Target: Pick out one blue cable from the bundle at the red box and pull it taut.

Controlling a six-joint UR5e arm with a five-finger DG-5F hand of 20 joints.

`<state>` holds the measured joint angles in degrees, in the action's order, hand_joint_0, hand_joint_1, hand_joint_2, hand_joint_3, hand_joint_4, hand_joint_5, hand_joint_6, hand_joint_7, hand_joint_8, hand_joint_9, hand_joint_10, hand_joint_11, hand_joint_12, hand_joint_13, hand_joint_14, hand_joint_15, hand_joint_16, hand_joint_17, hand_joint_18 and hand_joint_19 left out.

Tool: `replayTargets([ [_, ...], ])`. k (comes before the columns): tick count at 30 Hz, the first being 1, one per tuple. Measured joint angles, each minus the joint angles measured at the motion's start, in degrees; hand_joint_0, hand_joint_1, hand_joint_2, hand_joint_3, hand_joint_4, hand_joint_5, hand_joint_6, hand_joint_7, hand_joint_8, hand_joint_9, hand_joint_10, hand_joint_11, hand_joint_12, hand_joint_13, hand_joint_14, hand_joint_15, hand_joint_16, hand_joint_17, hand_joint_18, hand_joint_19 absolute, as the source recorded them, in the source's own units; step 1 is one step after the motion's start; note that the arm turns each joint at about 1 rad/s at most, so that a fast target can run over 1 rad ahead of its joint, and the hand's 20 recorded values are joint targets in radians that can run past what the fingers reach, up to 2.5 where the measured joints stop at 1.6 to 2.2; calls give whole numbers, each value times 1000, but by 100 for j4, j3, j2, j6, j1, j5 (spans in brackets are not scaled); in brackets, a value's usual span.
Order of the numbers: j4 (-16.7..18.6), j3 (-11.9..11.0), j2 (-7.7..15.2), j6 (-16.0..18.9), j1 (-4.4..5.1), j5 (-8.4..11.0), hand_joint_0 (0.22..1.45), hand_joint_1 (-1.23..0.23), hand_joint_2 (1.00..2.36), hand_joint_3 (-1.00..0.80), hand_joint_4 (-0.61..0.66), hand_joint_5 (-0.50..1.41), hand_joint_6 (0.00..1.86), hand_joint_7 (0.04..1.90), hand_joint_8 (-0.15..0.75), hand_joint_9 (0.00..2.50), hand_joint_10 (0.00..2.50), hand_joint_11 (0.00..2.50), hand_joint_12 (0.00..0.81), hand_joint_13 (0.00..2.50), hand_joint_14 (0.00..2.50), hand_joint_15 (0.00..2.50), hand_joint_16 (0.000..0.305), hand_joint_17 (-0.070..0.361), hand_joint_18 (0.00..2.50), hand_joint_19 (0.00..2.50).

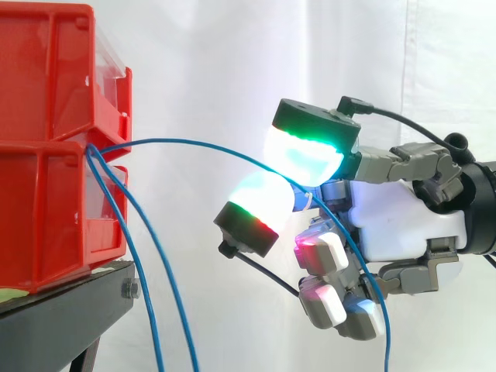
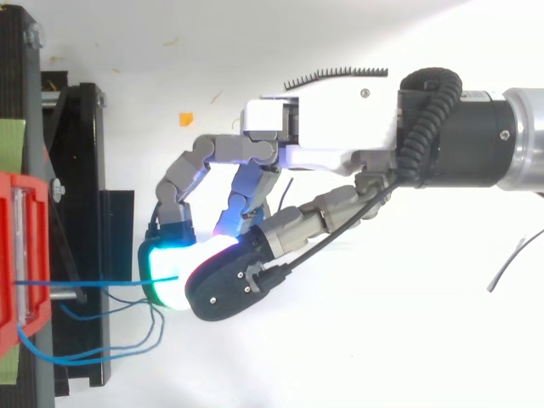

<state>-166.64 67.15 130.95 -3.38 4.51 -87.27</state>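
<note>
Two red bins (image 1: 54, 147) are stacked at the left on a black stand (image 1: 54, 318). Thin blue cables (image 1: 136, 256) come out between the bins at their front edge. One blue cable (image 1: 201, 146) runs nearly level from the bins to my hand (image 1: 403, 221), arching a little. My hand is shut on that cable, pinching it between two glowing pads (image 1: 306, 151), and the cable's free end hangs down in front of the curled fingers. From above, the same cable (image 2: 93, 281) stretches from the red bin (image 2: 21, 255) to the green-lit pad (image 2: 166, 272). The other cables droop in loops.
The black stand (image 2: 76, 221) carries the bins at the left edge, with a bolt (image 1: 130, 289) on its frame. A white curtain hangs behind. A small orange scrap (image 2: 185, 119) lies on the white floor. Open room lies to the right of the stand.
</note>
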Motion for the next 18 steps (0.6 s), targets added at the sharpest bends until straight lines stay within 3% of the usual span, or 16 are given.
replayTargets([
  [13,0,0,0,-4,-2,-6,597,-733,1018,-170,-125,-60,918,862,246,1223,22,628,374,1067,22,562,65,146,1122,726],
  [18,-49,-1,-67,-40,-21,-114,588,-663,1010,-163,-151,-47,905,865,242,1307,20,588,387,1105,20,551,70,158,1128,738],
])
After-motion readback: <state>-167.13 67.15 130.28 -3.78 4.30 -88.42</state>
